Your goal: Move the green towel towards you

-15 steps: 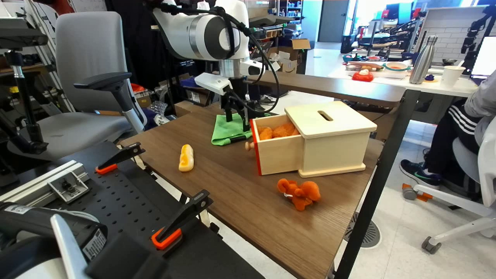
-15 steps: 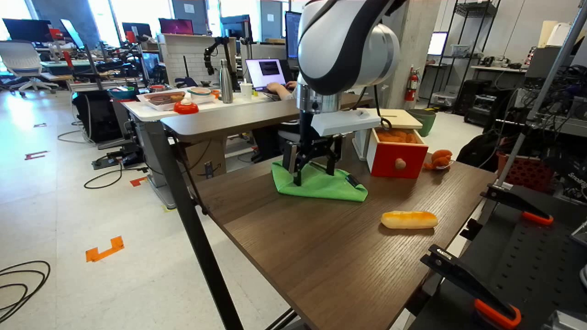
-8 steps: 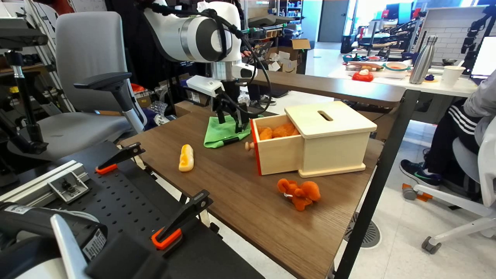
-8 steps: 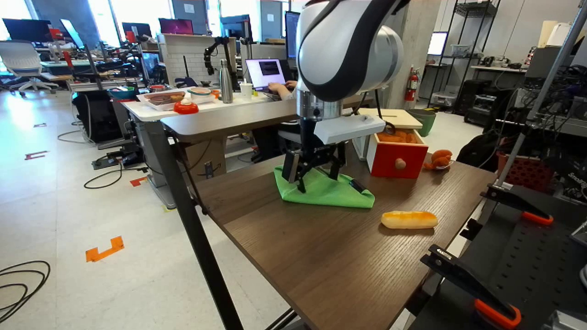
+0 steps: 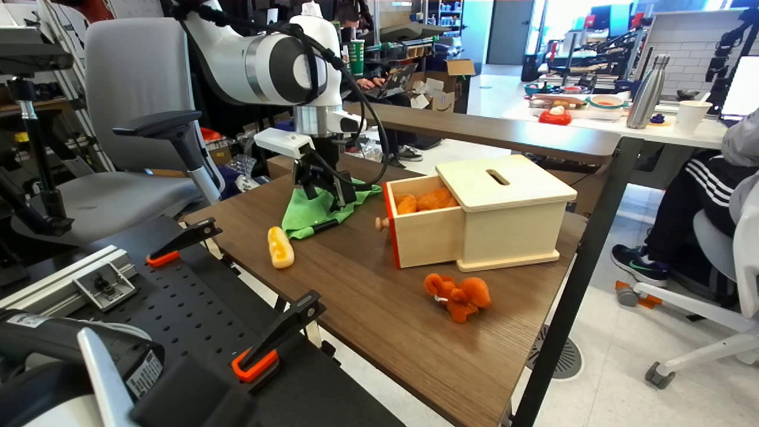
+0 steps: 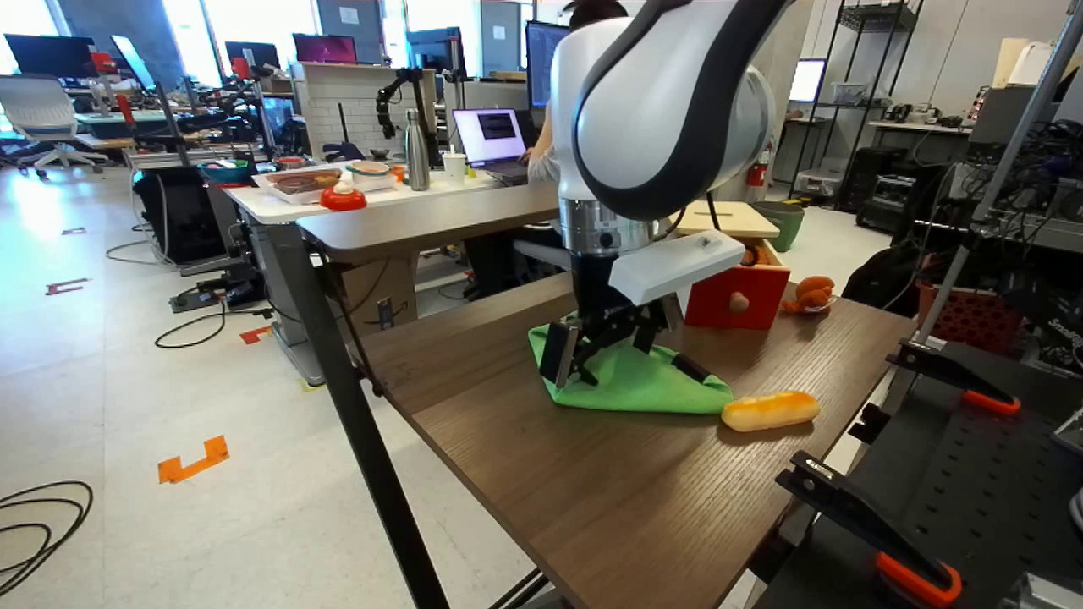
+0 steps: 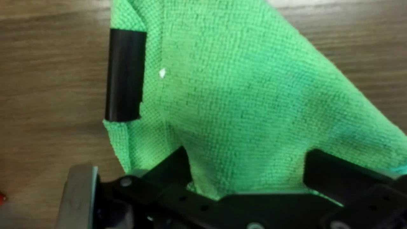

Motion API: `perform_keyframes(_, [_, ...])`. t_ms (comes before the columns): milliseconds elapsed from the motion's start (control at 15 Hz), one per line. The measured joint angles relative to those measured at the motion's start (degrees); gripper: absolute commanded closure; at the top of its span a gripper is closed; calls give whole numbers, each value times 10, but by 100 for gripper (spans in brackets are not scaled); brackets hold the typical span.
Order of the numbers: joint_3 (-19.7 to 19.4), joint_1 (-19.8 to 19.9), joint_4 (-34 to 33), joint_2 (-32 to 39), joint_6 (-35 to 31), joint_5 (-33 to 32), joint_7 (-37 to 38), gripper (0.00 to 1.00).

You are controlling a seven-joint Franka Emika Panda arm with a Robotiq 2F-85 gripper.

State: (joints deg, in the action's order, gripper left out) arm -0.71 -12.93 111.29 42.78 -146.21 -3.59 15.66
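Note:
The green towel [image 5: 303,214] lies on the brown table in both exterior views [image 6: 647,389] and fills most of the wrist view [image 7: 235,79]. It has a black strip [image 7: 125,76] along one edge. My gripper [image 7: 247,159] is down on the towel, its fingers [image 7: 176,168] wide apart with the cloth lying between them. The cloth creases at the fingertips, which seem to press on it. The gripper also shows over the towel in both exterior views [image 5: 324,203] [image 6: 616,362]. One towel corner meets the yellow bread-like roll [image 6: 770,411].
A wooden box [image 5: 510,219] with an open, red-fronted drawer [image 6: 734,298] stands beside the towel, holding orange stuffed things. An orange plush toy [image 5: 459,296] lies near the box. Black clamps [image 6: 871,529] sit on the black pegboard along the table's edge. A raised shelf [image 6: 440,216] runs behind.
The gripper and towel have slid together across the table, away from the box and towards the roll and the pegboard side. The roll has shifted and turned slightly. The fingers stay apart.

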Motion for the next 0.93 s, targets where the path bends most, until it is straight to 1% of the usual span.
perform_keyframes(600, [-8, -30, 107, -54, -12, -53, 1, 0])
perform_keyframes(933, [-9, -33, 121, -62, -14, -57, 1, 0])
